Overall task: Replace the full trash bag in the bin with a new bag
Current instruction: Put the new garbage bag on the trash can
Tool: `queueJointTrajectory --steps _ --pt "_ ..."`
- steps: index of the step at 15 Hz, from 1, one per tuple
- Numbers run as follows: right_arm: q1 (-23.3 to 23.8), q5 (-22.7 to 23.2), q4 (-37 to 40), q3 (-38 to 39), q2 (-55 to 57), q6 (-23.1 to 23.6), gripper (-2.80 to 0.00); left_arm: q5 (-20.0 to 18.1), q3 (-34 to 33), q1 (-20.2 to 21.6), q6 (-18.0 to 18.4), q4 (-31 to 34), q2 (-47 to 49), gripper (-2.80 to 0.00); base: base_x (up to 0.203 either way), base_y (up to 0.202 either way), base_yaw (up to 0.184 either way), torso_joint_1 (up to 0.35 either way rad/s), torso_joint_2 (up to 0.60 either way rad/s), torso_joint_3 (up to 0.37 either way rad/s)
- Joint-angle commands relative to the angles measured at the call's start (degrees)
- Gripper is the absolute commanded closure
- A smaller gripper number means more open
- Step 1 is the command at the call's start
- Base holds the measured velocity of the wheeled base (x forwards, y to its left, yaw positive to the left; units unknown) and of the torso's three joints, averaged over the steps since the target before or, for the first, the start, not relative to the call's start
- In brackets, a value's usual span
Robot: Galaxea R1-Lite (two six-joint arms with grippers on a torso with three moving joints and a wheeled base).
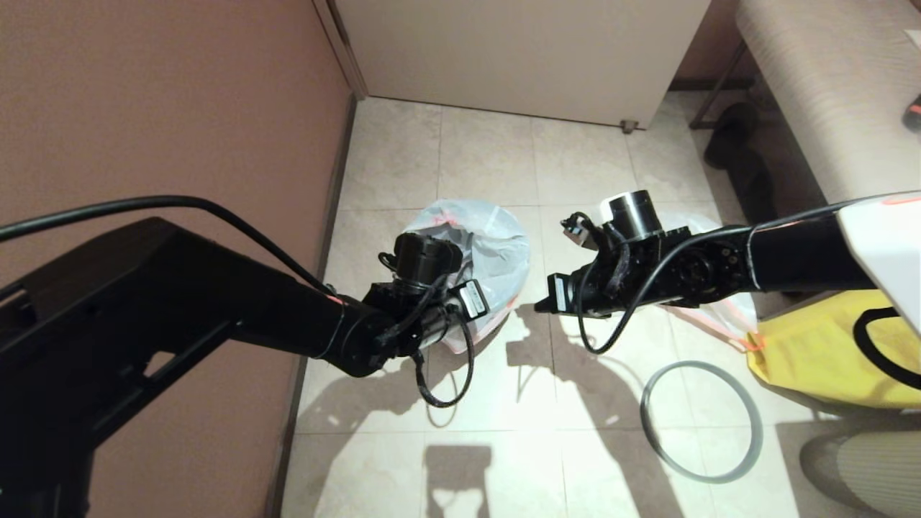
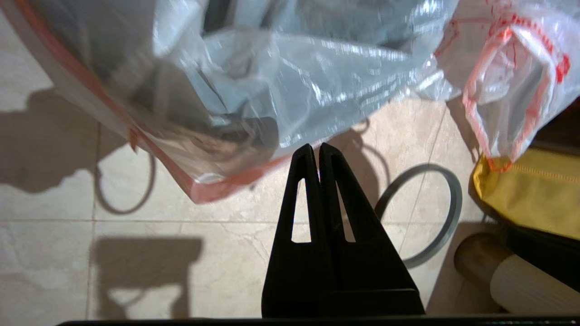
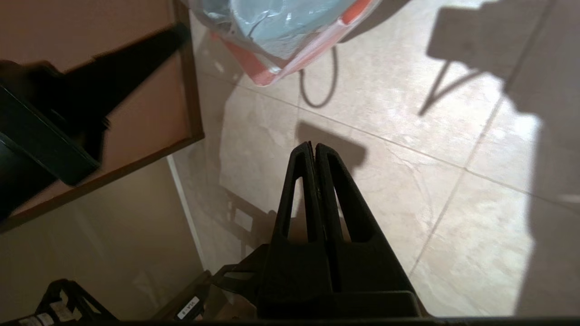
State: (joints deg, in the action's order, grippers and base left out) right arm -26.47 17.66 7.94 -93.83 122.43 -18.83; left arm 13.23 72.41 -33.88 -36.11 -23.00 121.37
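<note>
two bags are in view, and we judge the task is more than half done. the new bag (image 1: 483, 237) seems already put over the bin, which stands on the tiled floor near the brown wall; the bin itself we cannot see under the plastic. its pink-red hem (image 2: 213, 190) hangs loose over the side. the full trash bag (image 2: 507, 86) lies apart, just beside the yellow fabric bag (image 1: 820, 352), mostly hidden behind our right arm in the head view. the grey hoop (image 1: 701, 421) is still on the floor, not on the bin. our left gripper (image 2: 319, 147) hovers near the hem with its jaws pressed together and holding nothing. our right gripper (image 3: 313, 146) hangs over bare floor, jaws also together and empty. what is left, we think: to tidy the hem and press the hoop on the rim.
</note>
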Motion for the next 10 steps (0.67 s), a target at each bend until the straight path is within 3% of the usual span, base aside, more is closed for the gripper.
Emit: queueJointTrajectory --steps 1,4,5,6,7,10 --pt "0.37 -1.59 0.19 2.33 -5.64 -0.29 0.0 0.09 0.38 0.22 -0.1 -0.11 -2.63 0.0 0.0 0.0 0.0 0.0 0.0 0.0" --pt "1.55 -4.23 0.18 1.87 -3.46 -1.71 0.0 -0.4 5.3 2.42 -0.02 1.47 1.22 0.0 0.0 0.0 0.0 0.0 0.0 0.0" --pt "1.69 -6.96 0.55 2.43 -3.3 -1.91 0.0 -0.52 6.86 3.74 -0.13 3.68 2.7 0.0 0.0 0.0 0.0 0.0 0.0 0.0" --pt "1.73 -9.35 1.02 4.74 -5.02 -2.57 0.0 -0.2 6.76 4.54 -0.31 4.82 3.59 -1.94 0.0 0.0 0.0 0.0 0.0 0.0" --pt "1.79 -11.25 1.31 8.04 -7.83 -3.82 0.0 1.6 7.32 5.24 -0.48 5.89 4.82 -2.8 0.0 0.0 0.0 0.0 0.0 0.0" --pt "2.31 -14.62 0.49 16.74 -14.21 -9.96 0.0 5.37 13.99 8.02 -0.57 10.31 9.97 -2.8 0.0 0.0 0.0 0.0 0.0 0.0"
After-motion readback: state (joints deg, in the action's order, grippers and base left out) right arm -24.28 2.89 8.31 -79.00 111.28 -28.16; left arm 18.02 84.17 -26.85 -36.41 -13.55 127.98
